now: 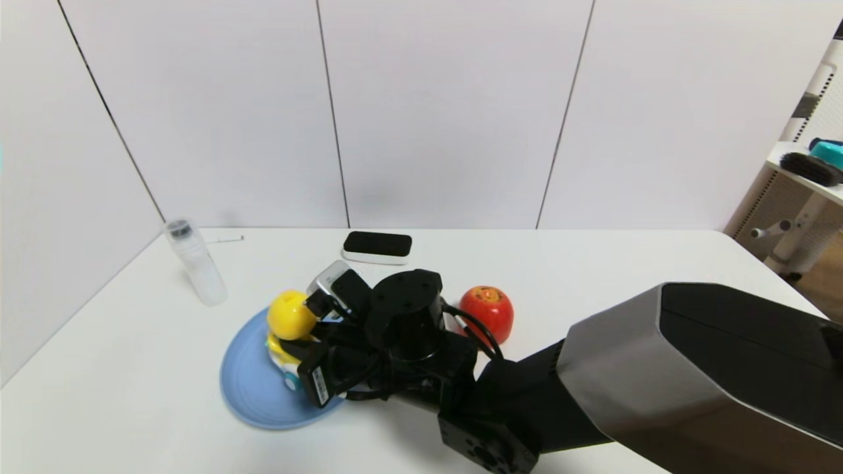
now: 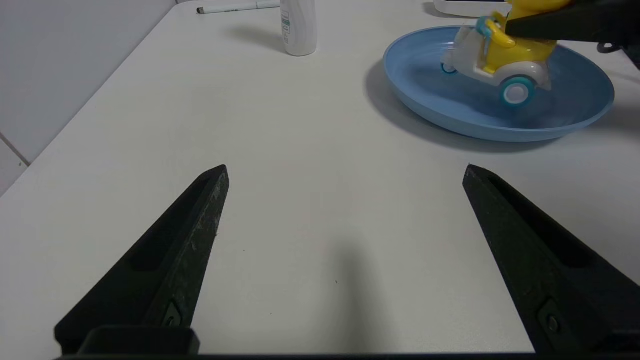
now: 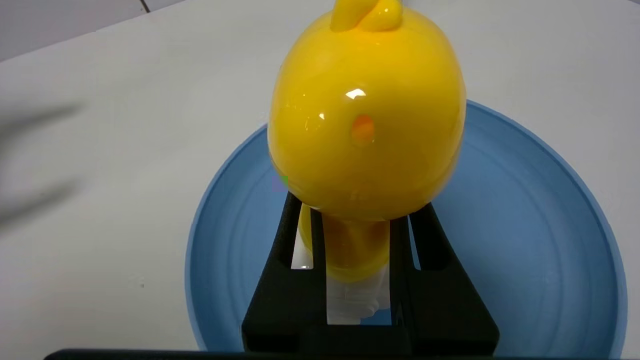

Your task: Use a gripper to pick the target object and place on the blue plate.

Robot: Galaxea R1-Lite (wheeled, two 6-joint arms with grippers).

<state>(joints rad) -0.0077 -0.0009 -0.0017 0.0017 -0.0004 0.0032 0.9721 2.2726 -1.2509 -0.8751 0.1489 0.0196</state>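
Observation:
The target object, a yellow toy duck (image 1: 291,316) (image 3: 365,125) on a white base with teal wheels (image 2: 500,60), is upright over the blue plate (image 1: 247,385) (image 2: 575,115) (image 3: 540,225). Its wheels are down at the plate's inner surface. My right gripper (image 1: 301,337) (image 3: 350,220) is shut on the duck's narrow yellow body, just under the round head. One black finger shows at the duck's neck in the left wrist view. My left gripper (image 2: 345,170) is open and holds nothing, low over bare table a short way from the plate, outside the head view.
A red apple (image 1: 487,313) sits just right of the right wrist. A clear bottle (image 1: 195,263) (image 2: 298,25) and a pen (image 1: 224,239) are at the back left. A black-topped white block (image 1: 377,247) lies at the back centre. A shelf (image 1: 810,171) stands beyond the table's right edge.

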